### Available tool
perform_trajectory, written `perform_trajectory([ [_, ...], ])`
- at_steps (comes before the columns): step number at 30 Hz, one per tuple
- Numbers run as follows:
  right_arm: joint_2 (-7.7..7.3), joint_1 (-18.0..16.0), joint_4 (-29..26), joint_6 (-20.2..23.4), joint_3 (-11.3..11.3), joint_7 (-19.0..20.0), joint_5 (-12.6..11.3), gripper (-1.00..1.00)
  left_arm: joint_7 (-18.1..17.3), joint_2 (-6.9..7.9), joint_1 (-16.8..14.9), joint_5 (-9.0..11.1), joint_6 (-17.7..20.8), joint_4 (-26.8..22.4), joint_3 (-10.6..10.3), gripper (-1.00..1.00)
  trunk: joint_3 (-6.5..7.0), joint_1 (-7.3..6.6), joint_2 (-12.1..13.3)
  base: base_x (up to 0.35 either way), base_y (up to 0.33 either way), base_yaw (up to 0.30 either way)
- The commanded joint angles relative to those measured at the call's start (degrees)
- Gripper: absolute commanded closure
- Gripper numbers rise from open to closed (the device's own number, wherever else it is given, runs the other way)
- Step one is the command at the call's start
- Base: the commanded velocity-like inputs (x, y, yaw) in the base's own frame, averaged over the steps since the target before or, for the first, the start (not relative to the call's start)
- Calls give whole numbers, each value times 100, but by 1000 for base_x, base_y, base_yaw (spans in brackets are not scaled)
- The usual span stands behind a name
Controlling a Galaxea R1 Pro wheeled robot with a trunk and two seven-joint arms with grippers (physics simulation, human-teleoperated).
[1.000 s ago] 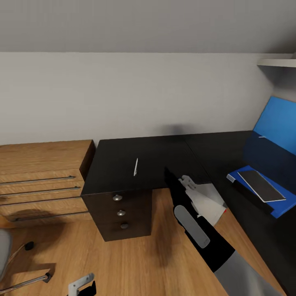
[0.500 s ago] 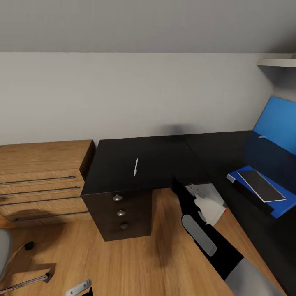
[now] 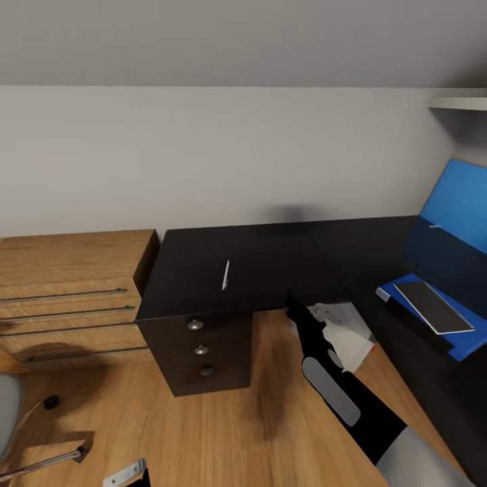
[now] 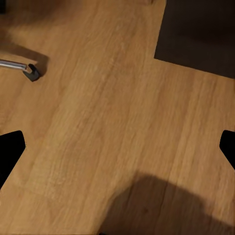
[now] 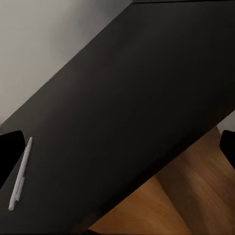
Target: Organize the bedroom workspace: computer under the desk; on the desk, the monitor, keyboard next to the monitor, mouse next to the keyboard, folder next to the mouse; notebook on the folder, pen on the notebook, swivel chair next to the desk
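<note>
Your right arm (image 3: 352,399) reaches in from about 5 o'clock of the head view toward the front edge of the black tabletop (image 3: 270,260), and its right claw (image 3: 323,323) sits just past that edge, over the wooden floor (image 3: 257,433). In the right wrist view the fingertips (image 5: 10,152) stand at opposite edges of the frame with nothing between them, so this claw is spread wide and empty.

The pen (image 3: 226,274) lies alone on the tabletop at about 11 o'clock from your right claw, well apart from it; the wrist camera picks it up too (image 5: 19,174), close beside one fingertip.

Over at 3 o'clock, the blue folder (image 3: 460,270) lies closed on the tabletop, and the notebook (image 3: 433,306) rests on top of it.

Below the tabletop, the drawer unit (image 3: 199,352) shows three round knobs. A wooden dresser (image 3: 67,297) stands beside it at 9 o'clock.

At 7 o'clock the swivel chair's leg (image 3: 40,463) and caster show on the floor. Your left claw (image 3: 125,473) barely enters at 6 o'clock; its wrist view shows the fingertips (image 4: 10,154) far apart over bare floor, so it too is spread and empty.
</note>
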Motion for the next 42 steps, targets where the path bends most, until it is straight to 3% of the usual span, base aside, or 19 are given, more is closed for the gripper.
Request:
perform_trajectory([
  [1, -5, -6, -7, -39, 27, -25, -12, -100, 1, -4, 3, 59, -56, -6, 2, -100, -4, 0, -2, 0, 0, 198],
  [32, 18, -6, 16, -40, 39, -31, 46, -100, 17, -10, 2, 55, -173, -6, -12, -100, -4, 0, -2, 0, 0, 264],
  [42, -8, -5, 1, -40, 34, -18, 46, -100, 19, -10, 2, 55, -173, -6, -13, -100, -4, 0, -2, 0, 0, 41],
])
